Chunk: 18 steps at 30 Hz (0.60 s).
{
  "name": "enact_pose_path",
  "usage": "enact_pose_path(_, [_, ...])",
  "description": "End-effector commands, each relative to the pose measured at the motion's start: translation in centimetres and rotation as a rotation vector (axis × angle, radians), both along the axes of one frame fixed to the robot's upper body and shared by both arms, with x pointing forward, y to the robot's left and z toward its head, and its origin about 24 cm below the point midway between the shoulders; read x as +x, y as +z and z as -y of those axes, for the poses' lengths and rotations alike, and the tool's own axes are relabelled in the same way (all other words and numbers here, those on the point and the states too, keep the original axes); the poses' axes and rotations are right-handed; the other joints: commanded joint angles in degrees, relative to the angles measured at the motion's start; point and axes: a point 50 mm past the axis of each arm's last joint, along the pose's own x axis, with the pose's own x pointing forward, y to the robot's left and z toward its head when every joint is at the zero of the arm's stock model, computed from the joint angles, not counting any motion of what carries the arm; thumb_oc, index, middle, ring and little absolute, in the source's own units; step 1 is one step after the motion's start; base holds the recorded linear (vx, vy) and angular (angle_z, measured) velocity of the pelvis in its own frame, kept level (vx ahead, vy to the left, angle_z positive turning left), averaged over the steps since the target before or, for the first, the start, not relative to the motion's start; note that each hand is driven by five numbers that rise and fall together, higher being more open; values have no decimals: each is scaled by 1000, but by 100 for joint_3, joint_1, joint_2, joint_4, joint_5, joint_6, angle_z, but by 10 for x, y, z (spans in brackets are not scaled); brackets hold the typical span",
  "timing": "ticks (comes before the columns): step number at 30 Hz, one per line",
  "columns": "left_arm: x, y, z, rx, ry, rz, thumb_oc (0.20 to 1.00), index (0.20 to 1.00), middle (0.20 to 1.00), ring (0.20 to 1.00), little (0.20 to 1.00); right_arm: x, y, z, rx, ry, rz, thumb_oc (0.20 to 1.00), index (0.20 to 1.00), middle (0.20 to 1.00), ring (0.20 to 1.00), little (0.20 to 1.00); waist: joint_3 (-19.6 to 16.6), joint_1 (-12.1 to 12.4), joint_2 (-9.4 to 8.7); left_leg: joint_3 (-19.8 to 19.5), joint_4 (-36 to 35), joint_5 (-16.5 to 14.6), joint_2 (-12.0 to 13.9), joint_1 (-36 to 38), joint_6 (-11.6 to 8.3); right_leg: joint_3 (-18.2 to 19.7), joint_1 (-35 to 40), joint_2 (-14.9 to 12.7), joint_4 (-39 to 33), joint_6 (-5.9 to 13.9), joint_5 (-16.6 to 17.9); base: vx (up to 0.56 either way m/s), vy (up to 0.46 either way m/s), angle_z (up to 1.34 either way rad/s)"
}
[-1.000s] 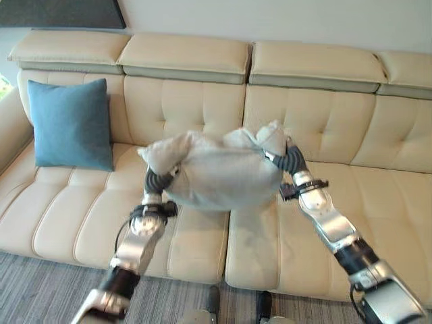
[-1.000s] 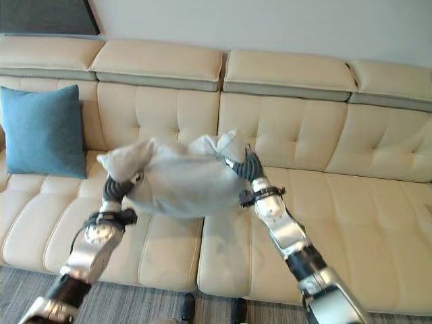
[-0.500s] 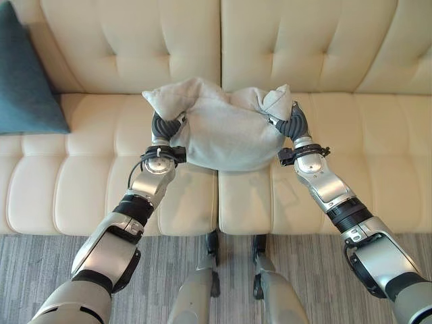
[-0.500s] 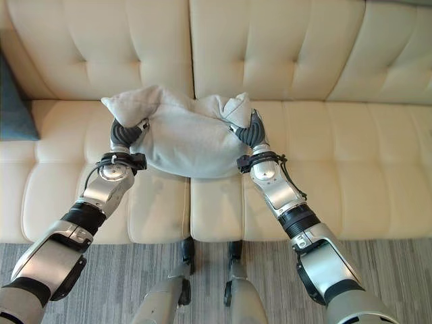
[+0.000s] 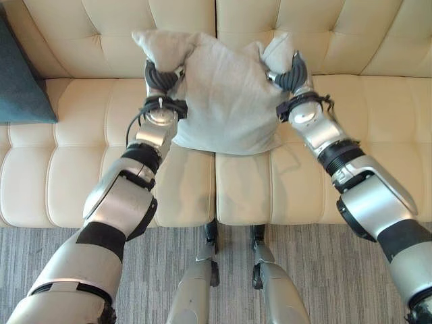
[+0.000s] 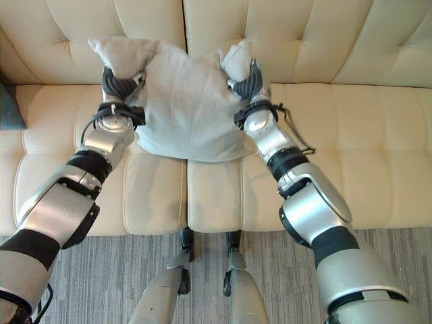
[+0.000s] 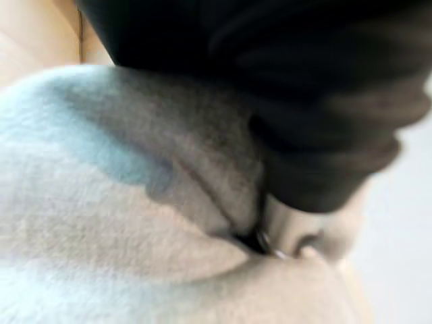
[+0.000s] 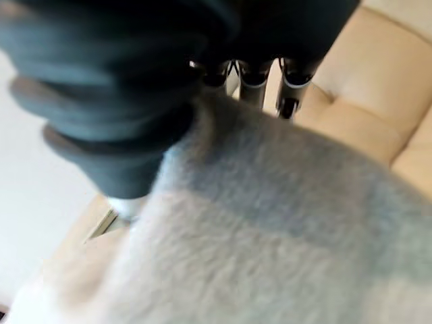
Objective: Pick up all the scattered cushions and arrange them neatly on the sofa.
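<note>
Grey cushion (image 5: pixel 226 101) now raised against sofa (image 5: pixel 81 169) backrest, between both gripping hands.

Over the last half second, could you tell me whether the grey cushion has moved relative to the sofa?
Yes. The grey cushion, gripped by the left hand and right hand, has gone from above the seat's front part back against the sofa backrest, now leaning further back.

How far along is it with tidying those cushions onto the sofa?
Looks done: a blue cushion sits at the sofa's left end. In hand: the left hand and right hand each grip an upper corner of the grey cushion, against the backrest, its lower edge on the seat. Left: letting go; other cushions aren't visible.
</note>
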Motion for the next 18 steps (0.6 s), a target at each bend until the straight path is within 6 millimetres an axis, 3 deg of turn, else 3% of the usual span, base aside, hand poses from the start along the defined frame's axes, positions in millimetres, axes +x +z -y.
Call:
enact_pose_path(1, [-6,66,12,-26,-61,178,1000,1000,1000,1000,1000,-3,35,-15,143,57,73,1000,1000,1000,1000,1000,-140,81,-27,-242,502,-474,149,-281,-294,-140,230,-461,386,510,-769,37,11,6])
enact_pose_path(2, [-8,71,3,-171,-77,202,1000,1000,1000,1000,1000,-4,44,-1,271,13,99,1000,1000,1000,1000,1000,-173,112,-9,-266,428,-467,135,-222,-293,-156,290,-467,325,519,-765,38,11,4])
enact_pose_path(5, [-9,76,0,-281,-105,229,1000,1000,1000,1000,1000,-5,50,8,347,-27,130,1000,1000,1000,1000,1000,-194,142,10,-284,374,-466,119,-151,-295,-172,369,-468,259,536,-758,33,7,1])
enact_pose_path(6, [-12,82,-4,-406,-133,279,1000,1000,1000,1000,1000,-10,62,11,407,-30,204,1000,1000,1000,1000,1000,-221,175,31,-307,327,-465,102,-94,-291,-179,422,-469,211,541,-764,37,9,1])
enact_pose_path(9, [-18,92,-3,-526,-184,362,1000,1000,1000,1000,1000,-16,74,21,498,-18,275,1000,1000,1000,1000,1000,-272,214,50,-346,235,-457,93,12,-286,-234,525,-480,129,552,-767,44,-1,3])
enact_pose_path(10, [-21,93,-5,-578,-200,395,1000,1000,1000,1000,1000,-23,83,32,620,-28,353,1000,1000,1000,1000,1000,-298,248,80,-371,169,-437,82,67,-281,-260,581,-484,89,554,-763,34,-6,5])
enact_pose_path(11, [-21,92,-4,-578,-201,393,1000,1000,1000,1000,1000,-23,82,33,623,-30,352,1000,1000,1000,1000,1000,-301,249,75,-377,154,-430,80,82,-282,-268,596,-484,82,554,-761,27,-1,8])
enact_pose_path(13, [-24,91,-16,-605,-183,420,1000,1000,1000,1000,1000,-29,87,42,827,34,413,1000,1000,1000,1000,1000,-332,262,71,-400,-3,-372,82,186,-301,-296,646,-475,20,556,-740,15,8,11])
enact_pose_path(16, [-26,83,-33,-571,-152,420,1000,1000,1000,1000,1000,-31,80,51,881,62,426,1000,1000,1000,1000,1000,-362,268,59,-401,-214,-283,78,306,-331,-324,696,-459,-30,553,-710,16,15,6])
enact_pose_path(18, [-34,62,-69,-389,-51,384,1000,1000,1000,1000,1000,-32,54,66,753,78,389,1000,1000,1000,1000,1000,-391,257,42,-392,-511,-157,89,499,-358,-370,741,-439,-30,550,-712,6,27,5])
